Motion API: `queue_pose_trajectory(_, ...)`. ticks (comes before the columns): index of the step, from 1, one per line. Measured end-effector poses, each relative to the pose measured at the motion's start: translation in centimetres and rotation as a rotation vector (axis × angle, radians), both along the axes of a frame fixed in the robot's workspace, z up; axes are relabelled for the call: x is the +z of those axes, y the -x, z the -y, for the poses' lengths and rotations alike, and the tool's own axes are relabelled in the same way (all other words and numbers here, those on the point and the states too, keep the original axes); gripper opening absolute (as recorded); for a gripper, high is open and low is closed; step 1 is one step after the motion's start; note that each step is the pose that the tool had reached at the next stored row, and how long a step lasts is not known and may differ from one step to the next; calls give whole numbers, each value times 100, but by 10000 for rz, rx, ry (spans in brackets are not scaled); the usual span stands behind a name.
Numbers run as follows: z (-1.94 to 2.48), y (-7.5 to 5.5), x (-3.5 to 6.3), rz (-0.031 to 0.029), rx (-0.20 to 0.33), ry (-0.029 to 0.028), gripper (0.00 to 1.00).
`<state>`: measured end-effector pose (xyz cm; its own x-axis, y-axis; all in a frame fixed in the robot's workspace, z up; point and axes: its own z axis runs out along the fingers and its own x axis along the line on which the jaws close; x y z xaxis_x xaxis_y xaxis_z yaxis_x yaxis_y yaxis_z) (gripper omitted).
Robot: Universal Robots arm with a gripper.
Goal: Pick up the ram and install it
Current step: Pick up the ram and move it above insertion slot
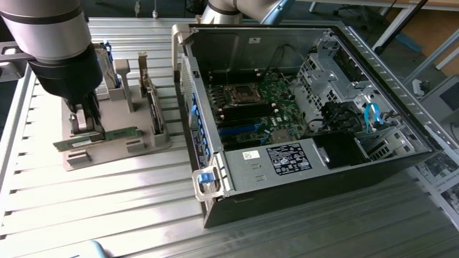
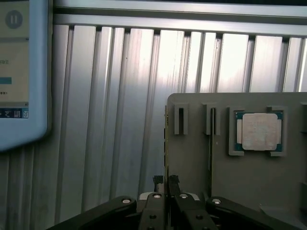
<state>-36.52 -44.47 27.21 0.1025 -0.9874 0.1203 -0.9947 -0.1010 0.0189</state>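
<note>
Robot body: a thick silver-grey cylindrical arm segment [image 1: 44, 29] ends in a glossy black cylindrical wrist section [image 1: 68, 75], and a second silver-grey tubular link [image 1: 240, 8] lies farther back. The black two-fingered gripper [image 2: 166, 181], seen from the wrist, has matte black angled linkage bars [image 2: 103, 212] joined by round silver pivot screws [image 2: 126, 201]. Its small black fingertips [image 2: 158, 180] are narrow and blocky.

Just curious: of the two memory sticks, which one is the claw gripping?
The ram with its green face showing, clamped in the gripper at the stand's edge. The other stick stands edge-on in a slot just behind the held one.
</note>
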Motion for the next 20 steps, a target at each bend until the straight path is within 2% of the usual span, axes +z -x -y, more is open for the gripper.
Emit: queue_pose_trajectory(20,0,0,118,0,0,1,13)
